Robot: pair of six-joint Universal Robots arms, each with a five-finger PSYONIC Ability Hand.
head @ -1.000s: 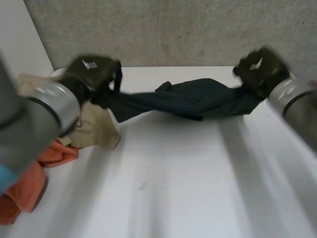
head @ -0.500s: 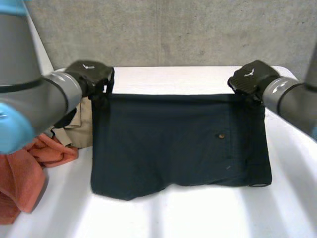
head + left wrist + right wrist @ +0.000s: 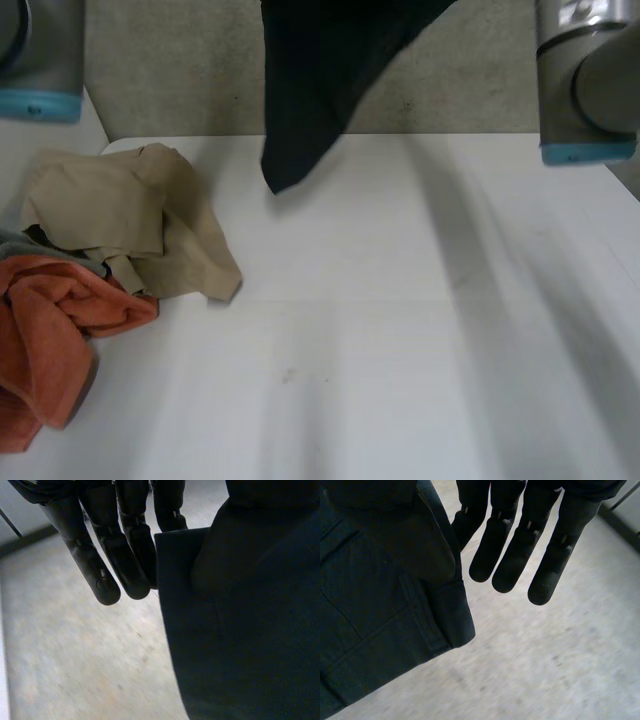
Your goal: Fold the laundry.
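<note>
A pair of dark navy shorts [image 3: 320,80] hangs in the air above the far side of the white table [image 3: 400,350], its lowest tip just over the surface. My left arm [image 3: 40,50] and right arm [image 3: 585,80] are raised high on either side. In the left wrist view, my left hand [image 3: 125,555] has straight fingers, and a corner of the shorts [image 3: 250,630] is pinched beside them under the thumb. My right hand [image 3: 505,545] stands the same way, its thumb pressing the waistband edge of the shorts [image 3: 370,630].
A crumpled beige garment [image 3: 150,210] lies at the table's left, with an orange towel [image 3: 50,330] in front of it and a bit of grey cloth [image 3: 20,245] between them. A concrete wall [image 3: 180,90] stands behind the table.
Half a second ago the shorts hung spread flat between both hands at the table's far edge. Both arms have risen since, carrying the shorts up until one dangling end is left over the table.
</note>
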